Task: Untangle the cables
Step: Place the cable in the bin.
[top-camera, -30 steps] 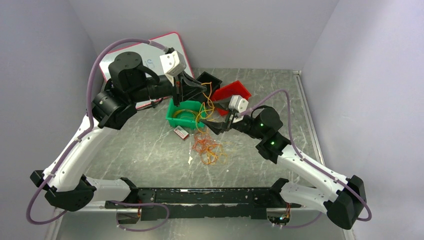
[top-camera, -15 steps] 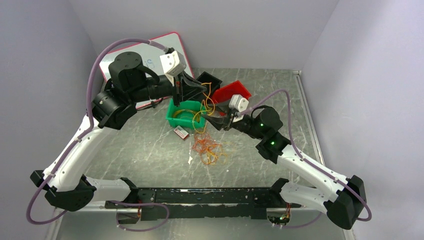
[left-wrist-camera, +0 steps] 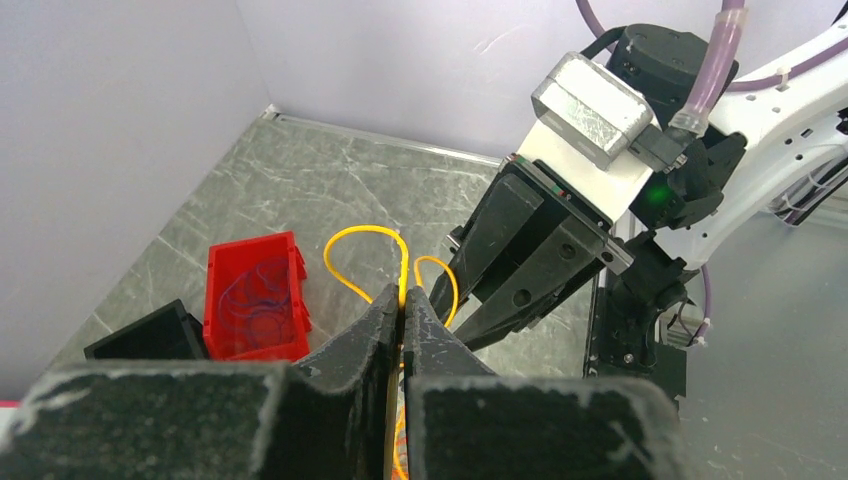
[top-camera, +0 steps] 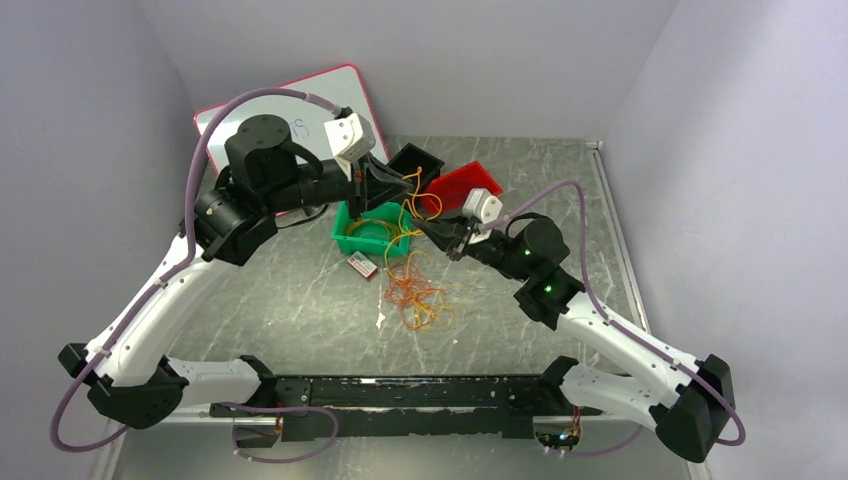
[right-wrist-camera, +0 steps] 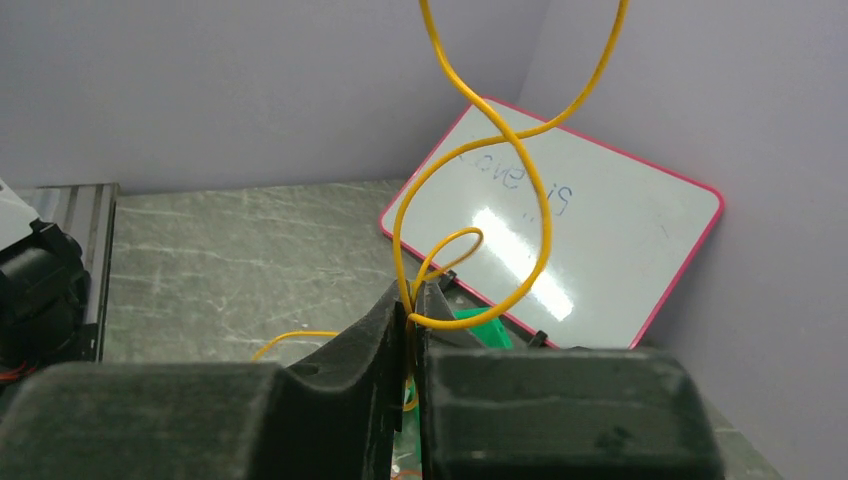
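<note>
Closest to me, most of the cables (top-camera: 416,296) lie in a messy orange and red heap on the table (top-camera: 260,300). Just past the heap, my right gripper (right-wrist-camera: 412,296) is squeezed shut on a thin, curly yellow cable (right-wrist-camera: 510,133). My left gripper (left-wrist-camera: 402,300) is pinched shut on yellow cable too, above the green bin (top-camera: 349,241). I think this step is getting one loop free. Next I should spread my hands slowly so nothing snags.
</note>
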Tool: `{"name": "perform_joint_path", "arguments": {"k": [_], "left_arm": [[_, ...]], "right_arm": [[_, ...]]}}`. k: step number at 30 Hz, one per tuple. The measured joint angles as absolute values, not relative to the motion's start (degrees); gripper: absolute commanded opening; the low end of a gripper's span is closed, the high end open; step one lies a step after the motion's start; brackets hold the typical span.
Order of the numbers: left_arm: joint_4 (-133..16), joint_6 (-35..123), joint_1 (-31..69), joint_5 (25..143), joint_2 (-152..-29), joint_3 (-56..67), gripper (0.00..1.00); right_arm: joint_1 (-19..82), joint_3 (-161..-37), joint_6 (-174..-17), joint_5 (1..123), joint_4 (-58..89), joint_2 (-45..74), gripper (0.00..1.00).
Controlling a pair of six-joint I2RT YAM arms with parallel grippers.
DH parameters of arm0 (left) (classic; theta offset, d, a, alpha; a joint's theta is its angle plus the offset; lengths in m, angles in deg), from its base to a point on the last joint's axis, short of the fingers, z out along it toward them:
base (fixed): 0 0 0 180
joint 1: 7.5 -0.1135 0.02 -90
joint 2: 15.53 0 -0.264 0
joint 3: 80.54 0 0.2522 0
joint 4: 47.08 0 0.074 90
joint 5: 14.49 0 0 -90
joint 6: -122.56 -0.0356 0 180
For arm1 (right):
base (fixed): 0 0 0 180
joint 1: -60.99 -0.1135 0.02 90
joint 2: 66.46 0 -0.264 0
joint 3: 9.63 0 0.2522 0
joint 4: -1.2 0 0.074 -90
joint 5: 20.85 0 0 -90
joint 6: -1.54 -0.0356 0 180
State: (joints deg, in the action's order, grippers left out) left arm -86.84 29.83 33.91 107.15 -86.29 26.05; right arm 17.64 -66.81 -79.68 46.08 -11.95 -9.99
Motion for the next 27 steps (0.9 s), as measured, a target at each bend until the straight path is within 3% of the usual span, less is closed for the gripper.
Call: {"name": "perform_joint_path", "arguments": {"k": [2, 8, 15, 27], "left_arm": [[-86.3, 30.1, 33.9, 106.9, -85.7, 25.2, 0.07], [-84.1, 31.4, 33.9, 105.7, -83.6, 22.3, 0.14], [-81.3, 34.2, 33.9, 102.7, -80.5, 15.9, 0.5], [-77.8, 41.0, 33.9, 91.1, -79.0, 10.6, 0.8]], "right_arm": [[17.6, -66.8, -79.9, 46.3, -11.9, -10.1, 0.0], [17.6, -66.8, -80.8, 48.1, -11.4, -10.1, 0.0], [17.6, -68.5, -81.8, 55.4, -8.1, -9.6, 0.0], [17.6, -78.4, -79.2, 68.2, -1.4, -3.1, 0.0]]}}
